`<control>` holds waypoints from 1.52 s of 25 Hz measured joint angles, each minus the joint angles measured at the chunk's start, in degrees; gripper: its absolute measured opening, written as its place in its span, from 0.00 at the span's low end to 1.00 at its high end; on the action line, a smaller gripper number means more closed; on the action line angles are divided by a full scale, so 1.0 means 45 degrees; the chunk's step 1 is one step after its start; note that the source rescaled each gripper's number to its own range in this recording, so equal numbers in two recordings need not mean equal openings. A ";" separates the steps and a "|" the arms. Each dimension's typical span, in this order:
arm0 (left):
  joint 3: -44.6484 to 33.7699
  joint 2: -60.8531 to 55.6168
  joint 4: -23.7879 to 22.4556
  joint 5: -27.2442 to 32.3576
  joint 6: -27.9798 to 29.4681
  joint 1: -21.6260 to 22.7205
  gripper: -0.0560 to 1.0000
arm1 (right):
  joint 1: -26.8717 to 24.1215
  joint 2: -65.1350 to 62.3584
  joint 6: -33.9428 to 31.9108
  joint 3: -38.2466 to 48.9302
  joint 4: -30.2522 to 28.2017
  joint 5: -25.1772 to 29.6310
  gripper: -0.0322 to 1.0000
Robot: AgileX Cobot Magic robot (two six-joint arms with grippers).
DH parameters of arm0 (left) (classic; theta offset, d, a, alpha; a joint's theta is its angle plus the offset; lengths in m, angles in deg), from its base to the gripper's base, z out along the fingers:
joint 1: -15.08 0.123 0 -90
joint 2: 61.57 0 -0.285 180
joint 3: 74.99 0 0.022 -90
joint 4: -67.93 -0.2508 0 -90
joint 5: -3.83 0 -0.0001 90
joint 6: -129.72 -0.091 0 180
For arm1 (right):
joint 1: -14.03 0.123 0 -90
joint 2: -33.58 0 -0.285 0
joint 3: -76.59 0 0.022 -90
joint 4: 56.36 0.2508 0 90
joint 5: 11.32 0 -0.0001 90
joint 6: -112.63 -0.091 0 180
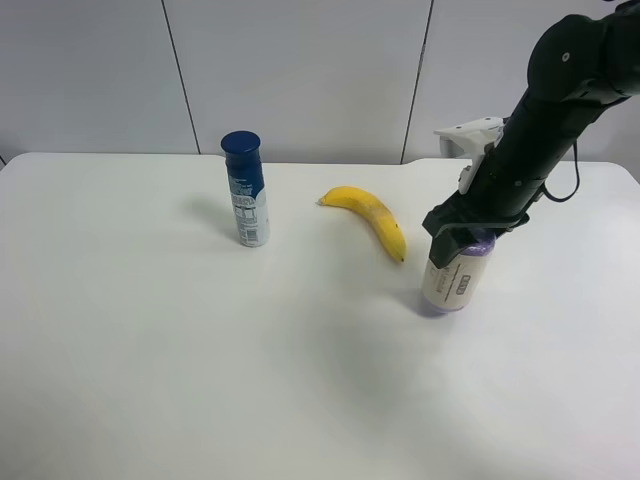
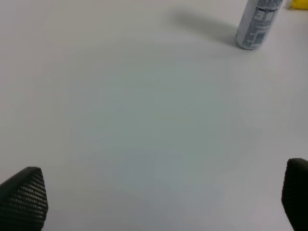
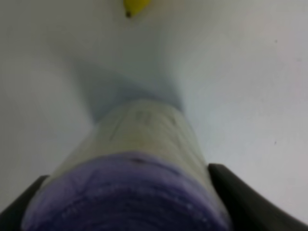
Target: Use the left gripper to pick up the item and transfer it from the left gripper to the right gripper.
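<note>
Though unseen overhead, left tool (image 2: 160, 196) agape.

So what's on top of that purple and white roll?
The right pincer sits over the roll, its fingers hugging the purple top end. Its top face is covered in the high view and blurred in the wrist view.

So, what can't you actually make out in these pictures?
- Print on the roll: too small in the high view, blurred in the right wrist view.
- The roll's top end: hidden under the right gripper in the high view.
- The left gripper: outside the high view; the left wrist view's edge cuts off all but the tips of its jaws.
- The bottle: cap cut off in the left wrist view.
- The banana: only its tip shows in the right wrist view.
</note>
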 joint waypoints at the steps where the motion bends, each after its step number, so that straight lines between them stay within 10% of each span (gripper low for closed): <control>1: 0.0000 0.0000 0.0000 0.0000 0.0000 0.0000 0.99 | 0.0000 0.0010 -0.0001 0.0000 0.0000 -0.0010 0.03; 15: 0.0000 0.0000 0.0000 0.0000 0.0000 0.0000 0.99 | 0.0000 0.0013 0.0002 0.0000 -0.0023 -0.0014 0.03; 17: 0.0000 0.0000 0.0000 0.0000 0.0000 0.0000 0.99 | 0.0000 0.0013 -0.0010 0.0000 -0.0023 -0.0014 0.21; 20: 0.0000 0.0000 0.0000 0.0000 0.0000 0.0000 0.99 | 0.0000 0.0013 -0.0123 0.0000 -0.0023 -0.0056 0.82; 22: 0.0000 0.0000 0.0000 0.0000 0.0000 0.0000 0.99 | 0.0000 0.0013 -0.0129 0.0000 -0.0023 -0.0056 0.93; 38: 0.0000 0.0000 0.0000 0.0000 0.0000 0.0000 0.99 | 0.0000 -0.1252 -0.0154 -0.0040 -0.0354 0.0123 1.00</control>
